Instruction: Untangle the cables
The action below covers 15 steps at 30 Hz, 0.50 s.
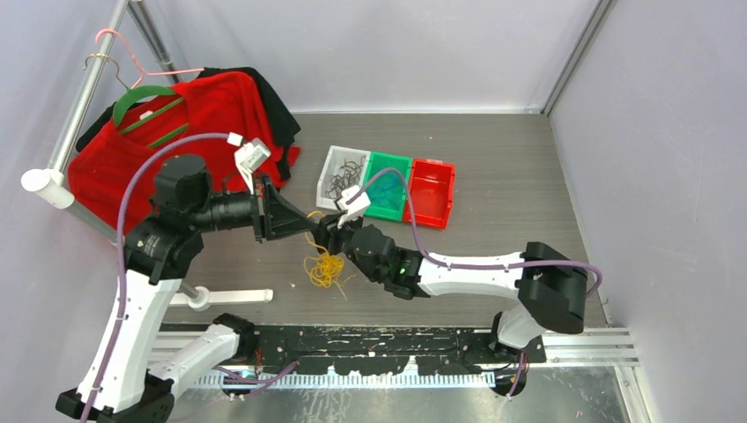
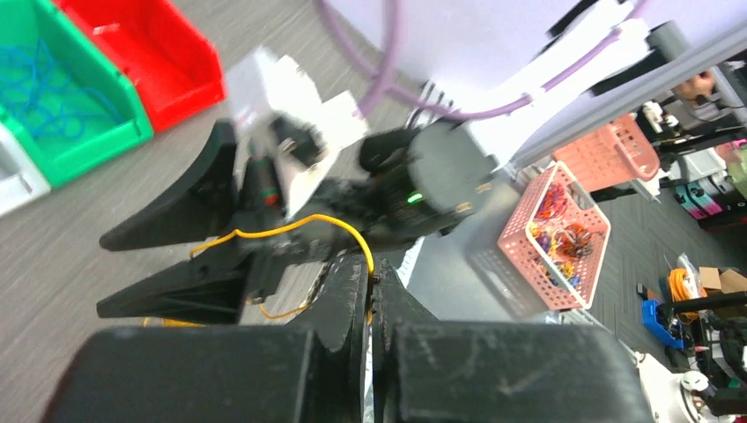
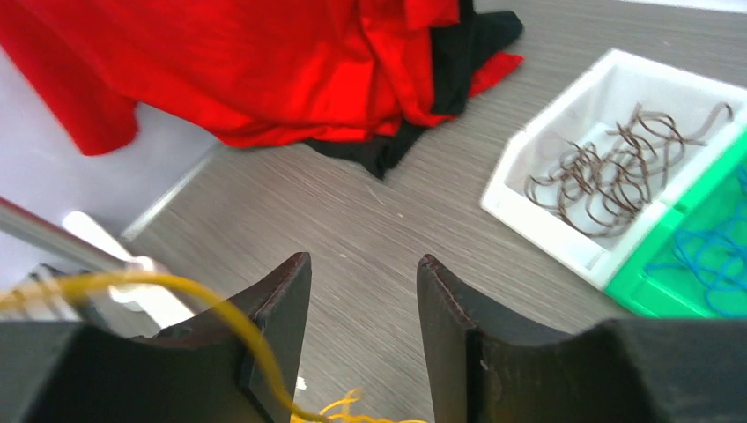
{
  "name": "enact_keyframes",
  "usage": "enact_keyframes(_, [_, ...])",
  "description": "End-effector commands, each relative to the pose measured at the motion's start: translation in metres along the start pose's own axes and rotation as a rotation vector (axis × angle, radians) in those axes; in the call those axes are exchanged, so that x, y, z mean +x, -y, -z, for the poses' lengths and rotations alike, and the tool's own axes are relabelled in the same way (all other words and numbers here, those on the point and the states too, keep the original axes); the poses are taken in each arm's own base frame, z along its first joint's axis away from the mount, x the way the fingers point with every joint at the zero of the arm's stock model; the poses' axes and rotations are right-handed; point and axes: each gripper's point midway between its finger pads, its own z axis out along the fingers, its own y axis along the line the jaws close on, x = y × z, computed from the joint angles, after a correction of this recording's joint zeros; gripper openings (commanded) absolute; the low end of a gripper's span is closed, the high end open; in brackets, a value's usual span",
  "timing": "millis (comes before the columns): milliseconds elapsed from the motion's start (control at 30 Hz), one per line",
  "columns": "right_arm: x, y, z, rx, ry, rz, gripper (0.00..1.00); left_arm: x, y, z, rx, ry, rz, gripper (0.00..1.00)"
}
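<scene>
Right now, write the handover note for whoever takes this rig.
Left tool: shut on one yellow cable, which it holds off the table.
Right tool: open; that strand lies over one finger, not gripped.
Things: yellow tangle on the table by both tools; brown cables in the white bin; blue cables in the green bin; red bin shows none.
Done: brown and blue sorted.
Left: separate the yellow strands, probably into the red bin.

Grey wood-grain table (image 1: 511, 176), red cloth shirt (image 1: 203, 115) on a green plastic hanger (image 1: 141, 90), black garment (image 1: 280, 119) beneath it, white plastic bin (image 1: 325, 172), green plastic bin (image 1: 392, 159) and red plastic bin (image 1: 432, 189) touching in a row.
</scene>
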Motion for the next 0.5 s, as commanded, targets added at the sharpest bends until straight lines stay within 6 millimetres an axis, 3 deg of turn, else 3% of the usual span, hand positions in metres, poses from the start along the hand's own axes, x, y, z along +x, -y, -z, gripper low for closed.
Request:
enact_keyframes(0, [0.009, 0.026, -0.001, 0.102, 0.100, -0.007, 0.55, -0.034, 0.050, 0.020, 0.106, 0.068, -0.089, 0.00])
enact_keyframes(300, [0.039, 0.042, 0.008, 0.117, 0.084, -0.036, 0.65, -0.076, 0.087, 0.038, 0.139, 0.146, -0.194, 0.00])
enact_keyframes(467, [0.056, 0.066, 0.024, 0.165, 0.079, -0.075, 0.68, -0.105, 0.103, 0.053, 0.093, 0.228, -0.352, 0.00])
